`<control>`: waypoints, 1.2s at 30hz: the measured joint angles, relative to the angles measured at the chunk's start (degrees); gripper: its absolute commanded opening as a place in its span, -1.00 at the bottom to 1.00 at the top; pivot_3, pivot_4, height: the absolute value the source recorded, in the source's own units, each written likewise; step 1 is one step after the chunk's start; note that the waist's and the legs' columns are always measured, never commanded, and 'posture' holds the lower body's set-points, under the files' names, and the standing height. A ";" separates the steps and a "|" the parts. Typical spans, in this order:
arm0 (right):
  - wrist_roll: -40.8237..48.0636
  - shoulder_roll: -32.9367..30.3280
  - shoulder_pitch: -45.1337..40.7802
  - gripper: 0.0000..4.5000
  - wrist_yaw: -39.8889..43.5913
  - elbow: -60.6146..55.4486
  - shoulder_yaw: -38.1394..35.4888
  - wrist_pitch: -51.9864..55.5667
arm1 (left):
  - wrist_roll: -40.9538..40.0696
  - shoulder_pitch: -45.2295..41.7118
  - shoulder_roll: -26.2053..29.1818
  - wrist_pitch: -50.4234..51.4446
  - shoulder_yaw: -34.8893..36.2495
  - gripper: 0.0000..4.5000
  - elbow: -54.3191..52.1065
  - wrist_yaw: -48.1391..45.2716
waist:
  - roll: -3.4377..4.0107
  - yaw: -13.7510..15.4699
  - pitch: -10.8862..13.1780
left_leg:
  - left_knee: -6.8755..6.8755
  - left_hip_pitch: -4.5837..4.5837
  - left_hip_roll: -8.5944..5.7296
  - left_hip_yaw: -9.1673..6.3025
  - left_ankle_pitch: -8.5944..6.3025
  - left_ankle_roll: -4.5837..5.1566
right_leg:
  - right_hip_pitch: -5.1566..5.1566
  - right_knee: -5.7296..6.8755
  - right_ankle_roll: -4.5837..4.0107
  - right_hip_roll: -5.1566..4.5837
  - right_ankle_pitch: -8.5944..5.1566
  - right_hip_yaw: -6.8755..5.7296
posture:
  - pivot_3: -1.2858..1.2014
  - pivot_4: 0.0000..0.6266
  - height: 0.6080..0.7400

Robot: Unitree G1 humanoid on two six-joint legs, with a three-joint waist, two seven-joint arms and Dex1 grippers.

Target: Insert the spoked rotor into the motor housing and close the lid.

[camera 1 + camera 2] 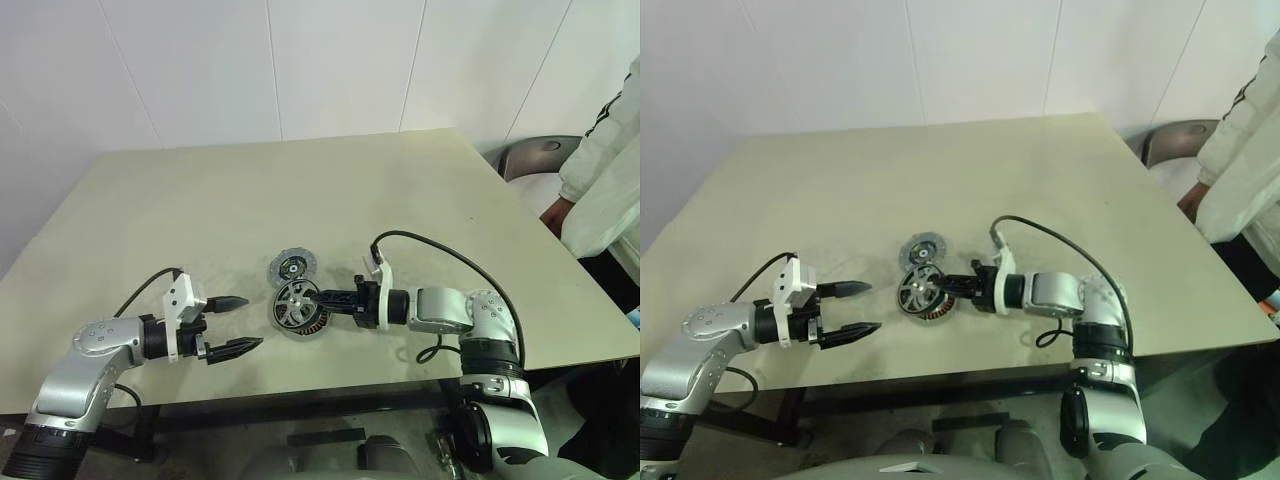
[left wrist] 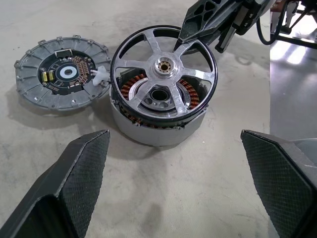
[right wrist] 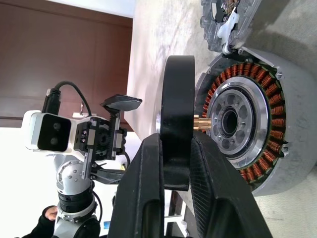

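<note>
The right gripper [image 3: 173,188] has its two black fingers [image 3: 143,198] pinched on the thick black rim of the spoked rotor [image 2: 163,74], one finger on each face of the rim. It holds the rotor tilted just above the motor housing [image 2: 158,121], with the rotor's brass hub stub pointing at the housing's pale central bore; whether the rim already touches the housing wall is unclear.

The left gripper [image 1: 237,323] hangs over the surface [image 1: 300,190] a little apart from the parts, its fingers [image 2: 74,173] spread wide and holding nothing.

The rotor shows a black outer ring, shiny silver spokes and a small gold-toned centre. The housing sits on the surface near the front edge, between the two grippers: a grey round shell with copper-brown windings ringed around a silver hub with small holes.

The lid [image 2: 62,72] lies flat on the surface just beside the housing, on its far left side, inner face up, showing a dark circuit disc and a ribbed grey rim. A white connector piece sits between lid and housing.
</note>
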 measured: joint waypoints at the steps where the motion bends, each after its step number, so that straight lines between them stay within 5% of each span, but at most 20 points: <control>1: -0.02 -0.02 -0.04 -0.84 0.02 0.18 0.02 -0.08 | -0.01 0.00 0.00 0.01 0.00 1.00 -0.14 0.06 | 0.00 0.00 0.00 | 0.00 0.00 0.00 0.00 0.00 0.00 | 0.00 0.00 0.00 0.00 0.00 0.00 | 0.03 -1.00 1.00; 20: -2.84 -1.22 -0.71 -0.84 2.78 -0.05 1.15 0.38 | -0.08 -0.05 -0.04 0.05 -0.01 1.00 -0.41 0.26 | 0.00 -0.05 0.00 | 0.00 0.00 0.00 0.00 0.00 0.00 | 0.00 0.00 0.00 0.00 0.00 0.00 | 0.03 -1.00 1.00; 32: -4.24 -1.40 -1.48 0.92 3.41 -0.08 1.23 0.48 | -0.07 -0.58 -0.44 0.08 -0.07 1.00 -0.41 0.37 | 0.00 -0.06 0.00 | 0.00 0.01 0.00 0.00 0.00 0.00 | 0.00 0.00 0.00 0.00 0.00 0.00 | 0.03 -1.00 1.00; 36: -4.26 -1.83 -2.33 0.99 3.53 -0.52 1.18 0.61 | -0.07 -0.63 -0.45 0.13 -0.08 1.00 -0.41 0.40 | 0.00 -0.01 0.00 | 0.01 0.01 0.00 0.00 0.00 0.00 | 0.01 0.01 0.00 0.01 0.00 0.00 | 0.03 -1.00 1.00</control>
